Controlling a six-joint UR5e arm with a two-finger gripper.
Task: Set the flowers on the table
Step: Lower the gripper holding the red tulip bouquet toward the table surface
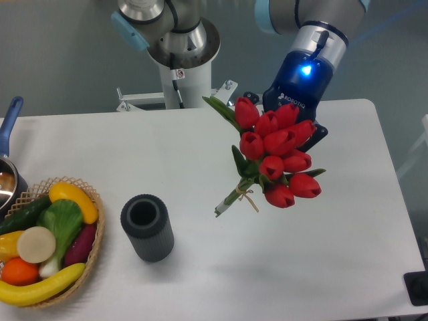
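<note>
The flowers, a bunch of red closed tulips tied with pale string, hang in the air over the right-hand half of the table, blooms up toward me and the stem ends slanting down and to the left. My gripper sits right behind the heads; the tulips hide my fingers, so I cannot tell how the jaws stand, though the bunch being off the surface suggests I am carrying it by the upper stems or heads.

I judge this to be the carry step, with the set-down not yet done. The stem tips are well clear of the tabletop.

The next move calls for lowering onto bare white surface beneath, tilting so the bunch lies flat rather than landing on its stem ends, then letting go. The dark ribbed vase stands well to the left, and the wicker basket of fruit and vegetables beyond it, both well apart from my path.
</note>
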